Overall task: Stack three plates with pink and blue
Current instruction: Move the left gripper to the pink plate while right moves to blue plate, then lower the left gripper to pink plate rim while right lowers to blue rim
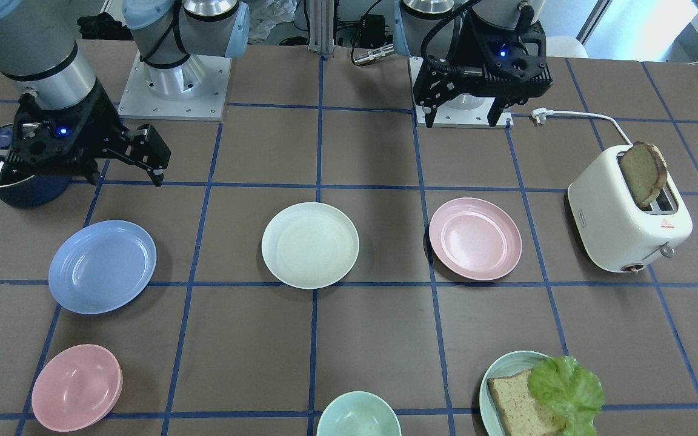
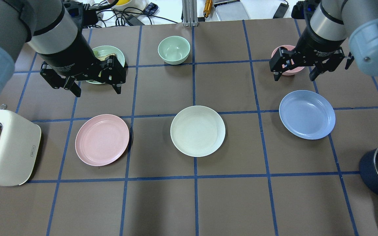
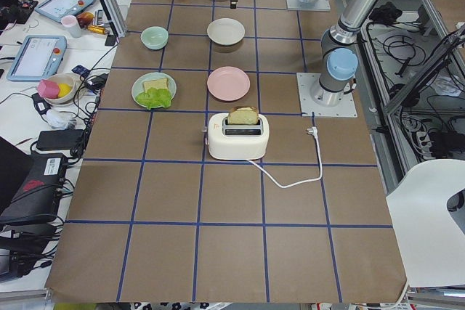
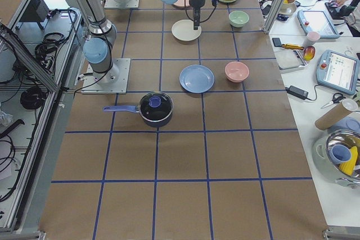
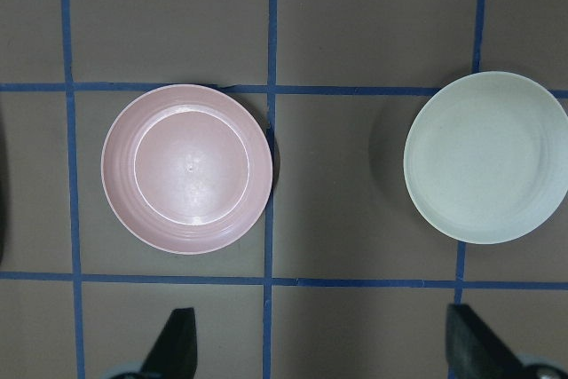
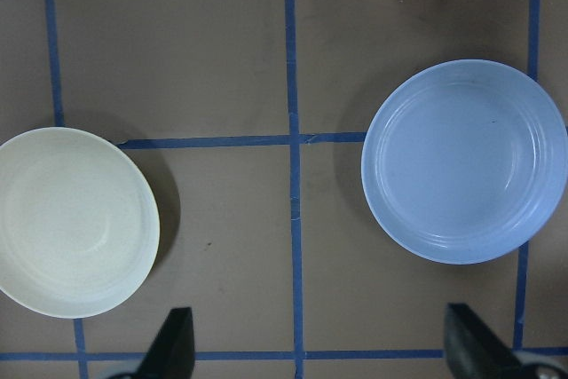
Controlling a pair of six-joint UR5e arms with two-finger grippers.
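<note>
Nothing stacked yet: pink plate, cream plate & blue plate lie apart in a row mid-table, pink twd robot's-left edge, blue twd right edge; left gripper & right gripper hover w/ jaws apart, empty.

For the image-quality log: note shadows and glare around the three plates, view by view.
Overhead exterior: soft shadow hugs the pink plate on its right. Front-facing: blue plate shows mild sheen; top-right corner overexposed. Right wrist: cream plate shadows to its right.
</note>
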